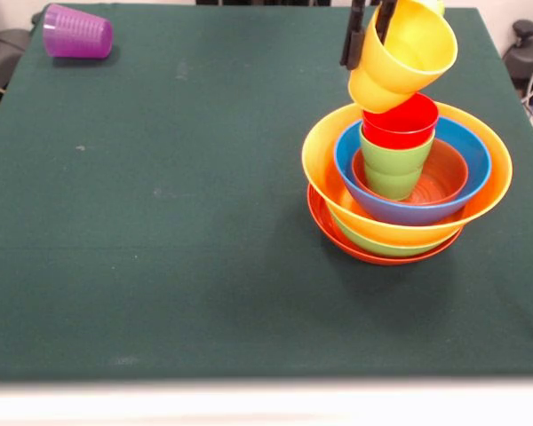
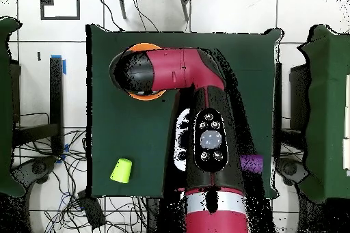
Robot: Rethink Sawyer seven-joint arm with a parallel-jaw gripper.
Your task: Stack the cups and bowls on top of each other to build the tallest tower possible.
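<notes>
Tower [image 1: 407,182], front view: we see glossy nested bowls on the green cloth table [image 1: 160,222], right of centre. A wide red-orange bowl [image 1: 382,250] sits lowest, then green, orange-yellow, blue and a small ribbed orange one. A light green cup [image 1: 393,164] and a red cup [image 1: 401,122] stand stacked inside. The gripper [image 1: 370,31] pinches the tilted yellow cup [image 1: 400,58] by its rim just above. The purple cup [image 1: 78,33] lies on its side, far left.

Overhead view: we see the arm [image 2: 184,73] covering the tower; another light green cup [image 2: 122,169] lies apart.
</notes>
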